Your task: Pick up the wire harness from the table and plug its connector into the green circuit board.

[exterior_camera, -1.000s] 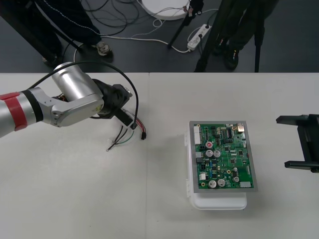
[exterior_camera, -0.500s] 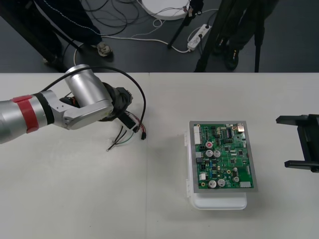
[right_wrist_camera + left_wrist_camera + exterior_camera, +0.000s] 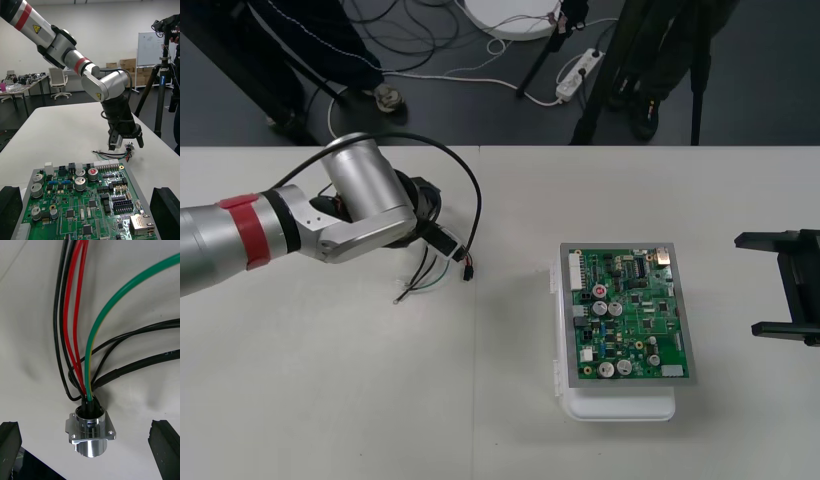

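Your left gripper (image 3: pixel 438 238) is down over the thin red, black and green wire harness (image 3: pixel 430 275) on the light table (image 3: pixel 330 400), well apart from the green circuit board (image 3: pixel 630 315). Its black fingers (image 3: pixel 9 446) stand wide, with the round flanged metal socket (image 3: pixel 90 431) between them, not pinched. The small black plug (image 3: pixel 467 271) lies on the board's side of the wires. The board sits on its white base (image 3: pixel 620 408). Your right gripper (image 3: pixel 778 285) waits at the table's right edge, spread wide and holding nothing.
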